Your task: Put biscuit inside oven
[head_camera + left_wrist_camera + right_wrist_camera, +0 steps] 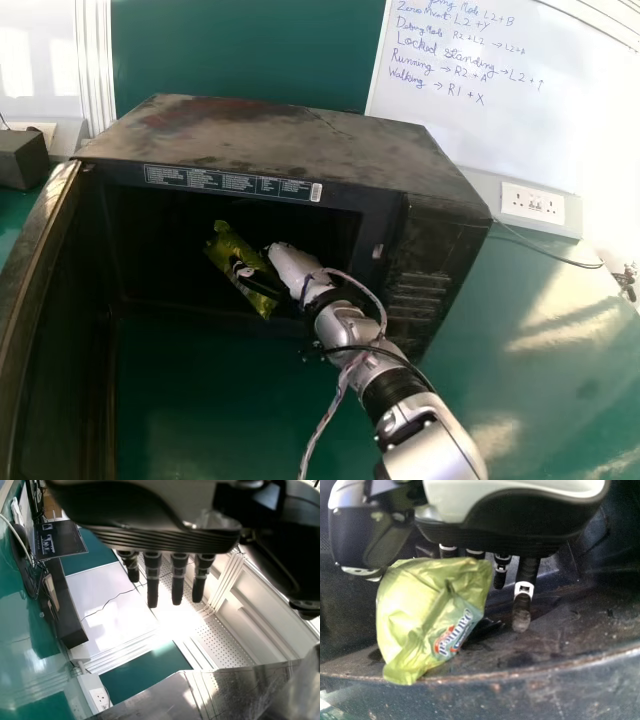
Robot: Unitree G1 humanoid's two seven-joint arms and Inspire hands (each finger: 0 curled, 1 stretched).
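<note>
Right hand [292, 262] at the oven [300, 140] mouth, arm coming in from the lower right of the head view. Packet [240, 275], green-yellow, in the oven's opening, tilted, just left of that hand as the head view has it. Right wrist view: packet held between thumb and fingers, part of the fingers hidden behind it; one finger straight, clear of the wrapper. Whether the packet also touches the oven floor, cannot tell. Left hand [150, 515] seen in its wrist view: fingers straight, a little apart, thumb well off from them, gap wide. Oven door [40, 270] open on the left; oven on the green table [560, 370], whiteboard [480, 100] behind.
</note>
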